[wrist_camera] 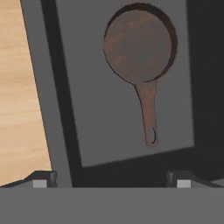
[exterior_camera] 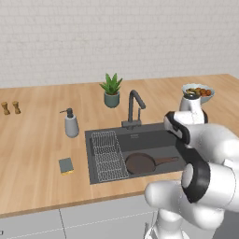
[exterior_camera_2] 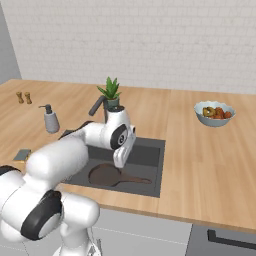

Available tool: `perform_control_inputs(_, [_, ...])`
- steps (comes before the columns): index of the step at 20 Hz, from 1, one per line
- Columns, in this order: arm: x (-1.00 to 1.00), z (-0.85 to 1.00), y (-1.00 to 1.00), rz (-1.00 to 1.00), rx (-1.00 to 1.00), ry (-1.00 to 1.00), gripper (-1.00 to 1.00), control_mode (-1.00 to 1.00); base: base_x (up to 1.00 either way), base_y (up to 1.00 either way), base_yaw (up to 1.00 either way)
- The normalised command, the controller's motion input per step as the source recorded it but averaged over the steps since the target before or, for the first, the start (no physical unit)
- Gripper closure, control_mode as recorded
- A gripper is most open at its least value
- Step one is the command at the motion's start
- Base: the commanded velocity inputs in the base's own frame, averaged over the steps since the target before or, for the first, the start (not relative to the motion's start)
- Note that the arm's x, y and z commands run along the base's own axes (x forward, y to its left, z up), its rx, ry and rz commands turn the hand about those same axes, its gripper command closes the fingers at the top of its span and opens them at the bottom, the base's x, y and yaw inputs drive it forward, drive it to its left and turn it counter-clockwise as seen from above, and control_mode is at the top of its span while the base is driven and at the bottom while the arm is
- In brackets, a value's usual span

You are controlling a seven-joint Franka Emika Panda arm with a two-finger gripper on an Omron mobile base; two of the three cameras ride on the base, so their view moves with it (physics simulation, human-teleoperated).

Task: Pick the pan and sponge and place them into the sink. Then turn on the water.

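Pan [wrist_camera: 139,46] beyond wide-apart jaws

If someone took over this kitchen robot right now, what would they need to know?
Gripper: open, holding nothing, above the sink.
Pan: lying in the sink, handle toward the right. That part is done.
Sponge: on the counter left of the sink, not yet picked up.
Faucet: no water running.
Left: put the sponge in the sink, then turn on the water.
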Motion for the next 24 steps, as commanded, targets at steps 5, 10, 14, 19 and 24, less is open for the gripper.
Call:
perform_control_inputs(5, [-0.67, 0.66, 0.0, -0.33, 0.0, 0.0, -1.0, -1.0, 0.0, 0.0, 0.0])
perform_control_inputs(10, [-0.58, 0.47, 0.0, -0.47, 0.02, -0.01, -1.0, -1.0, 0.0, 0.0, 0.0])
perform_control_inputs(14, [-0.38, 0.29, 0.15, -0.56, 0.09, -0.08, -1.0, -1.0, 0.0, 0.0, 0.0])
perform_control_inputs(19, [-0.33, 0.45, 0.54, -0.57, 0.17, -0.13, -1.0, -1.0, 0.0, 0.0, 0.0])
perform_control_inputs(24, [-0.38, 0.46, 0.8, -0.53, 0.2, -0.21, -1.0, -1.0, 0.0, 0.0, 0.0])
